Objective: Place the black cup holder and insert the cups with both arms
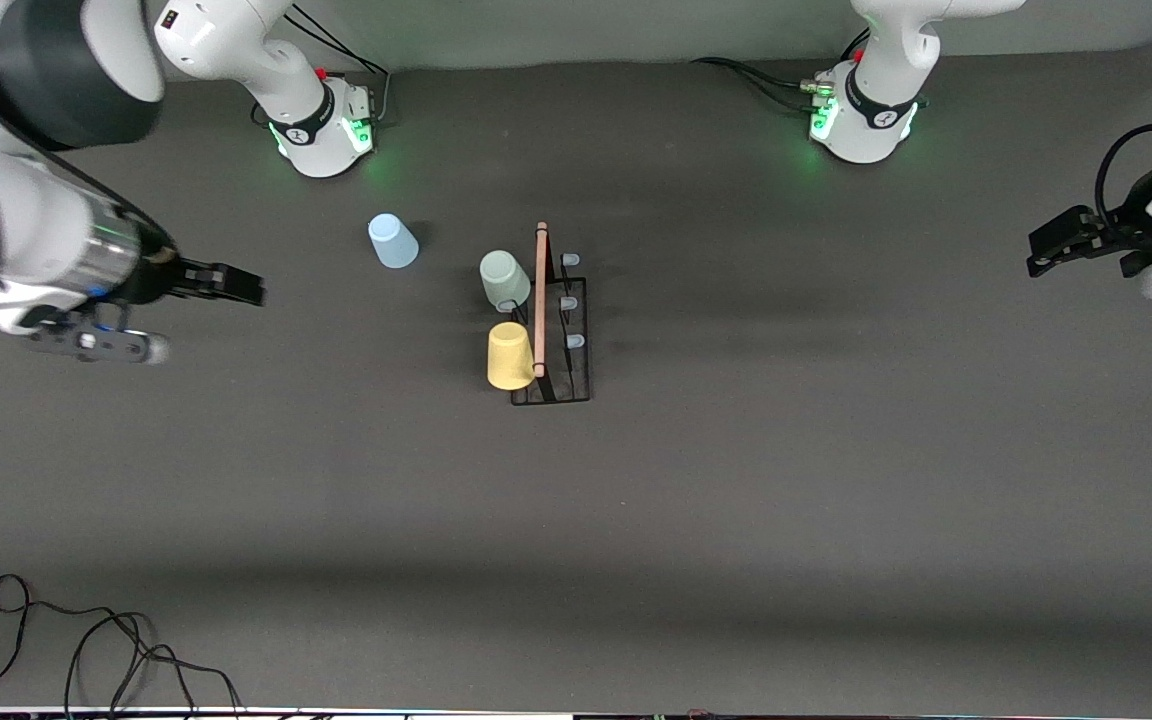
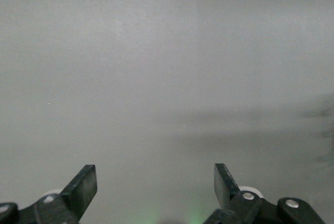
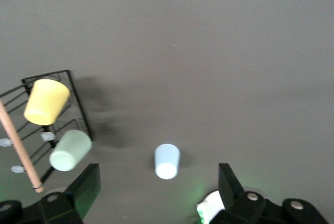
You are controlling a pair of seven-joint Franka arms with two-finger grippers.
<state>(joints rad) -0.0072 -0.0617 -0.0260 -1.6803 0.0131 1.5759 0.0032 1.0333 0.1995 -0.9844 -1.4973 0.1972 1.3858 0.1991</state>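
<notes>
The black cup holder (image 1: 579, 352) stands mid-table with its wooden handle (image 1: 540, 300) on top. The pale green cup (image 1: 504, 278) and the yellow cup (image 1: 510, 356) sit on prongs on its side toward the right arm's end. The light blue cup (image 1: 393, 241) stands alone on the table near the right arm's base. My right gripper (image 1: 248, 288) is open and empty, over the table at the right arm's end. In the right wrist view I see the blue cup (image 3: 167, 161), the green cup (image 3: 69, 151) and the yellow cup (image 3: 46, 101). My left gripper (image 1: 1039, 256) is open and empty at the left arm's end.
Three bare prongs (image 1: 569, 302) stand on the holder's side toward the left arm. The arm bases (image 1: 326, 125) (image 1: 861, 120) stand along the table's edge farthest from the front camera. Loose black cables (image 1: 96, 650) lie at the near corner.
</notes>
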